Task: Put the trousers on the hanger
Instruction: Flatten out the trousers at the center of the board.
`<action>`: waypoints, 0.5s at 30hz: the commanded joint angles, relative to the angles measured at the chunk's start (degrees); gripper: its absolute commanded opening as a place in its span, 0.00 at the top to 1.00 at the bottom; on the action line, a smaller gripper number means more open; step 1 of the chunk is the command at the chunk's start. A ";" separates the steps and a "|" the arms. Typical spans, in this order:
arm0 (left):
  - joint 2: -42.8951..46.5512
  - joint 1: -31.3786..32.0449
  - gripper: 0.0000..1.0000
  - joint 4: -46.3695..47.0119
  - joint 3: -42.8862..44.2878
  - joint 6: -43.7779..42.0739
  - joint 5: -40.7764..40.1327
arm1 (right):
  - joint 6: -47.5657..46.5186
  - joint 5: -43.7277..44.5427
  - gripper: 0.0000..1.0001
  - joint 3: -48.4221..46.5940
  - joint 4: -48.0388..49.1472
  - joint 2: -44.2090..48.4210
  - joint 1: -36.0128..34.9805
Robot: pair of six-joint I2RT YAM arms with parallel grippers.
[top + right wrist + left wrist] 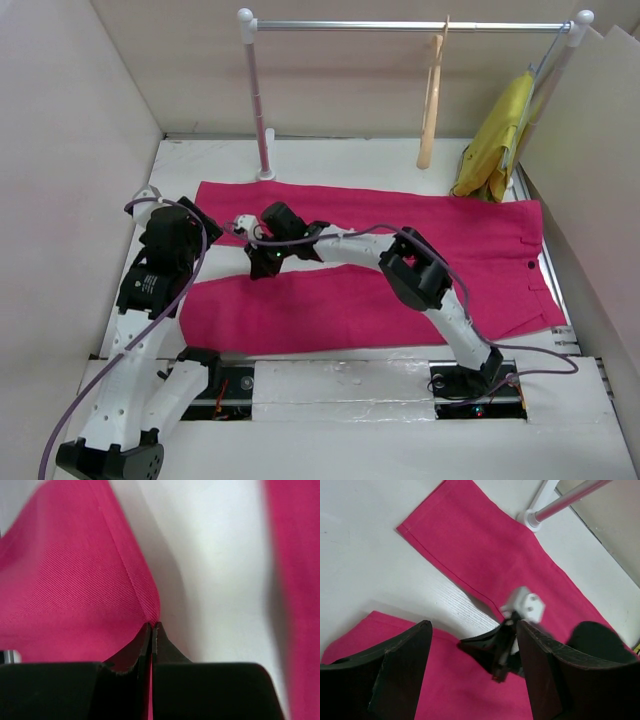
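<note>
The magenta-pink trousers point(400, 260) lie flat on the table, waist to the right and two legs pointing left. My right gripper point(259, 267) is shut on the inner edge of the near leg. In the right wrist view its tips point(152, 626) pinch a raised fold of the cloth point(75, 590). My left gripper point(207, 232) is open and empty, above the near leg just left of the right gripper. In the left wrist view its fingers point(400, 670) stand wide apart over the trousers point(470, 545), facing the right gripper point(502, 652). The tan wooden hanger point(432, 100) hangs from the rail.
A metal clothes rail point(400, 25) spans the back on two posts; the left post point(258, 100) stands just behind the far leg, and its base shows in the left wrist view point(532, 517). A mustard-yellow garment point(497, 140) hangs at the back right. Walls close in on both sides.
</note>
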State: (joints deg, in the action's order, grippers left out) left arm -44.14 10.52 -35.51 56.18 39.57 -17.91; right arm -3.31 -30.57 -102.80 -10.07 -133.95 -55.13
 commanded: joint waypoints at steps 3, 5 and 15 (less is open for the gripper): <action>-0.59 0.29 0.35 0.79 -0.28 -1.16 -3.00 | 0.33 0.07 1.00 -3.01 2.07 10.19 8.10; -0.60 0.29 0.35 0.79 -0.98 -1.08 -4.14 | -0.11 0.51 0.93 -2.93 0.49 9.85 9.34; -3.57 0.29 0.31 0.61 -12.67 6.30 -3.89 | -1.77 -1.17 0.48 8.22 -0.83 17.04 11.10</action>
State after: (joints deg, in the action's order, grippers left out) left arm -45.98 10.52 -35.20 45.45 42.41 -21.91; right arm -3.68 -30.46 -97.23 -10.79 -123.37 -42.41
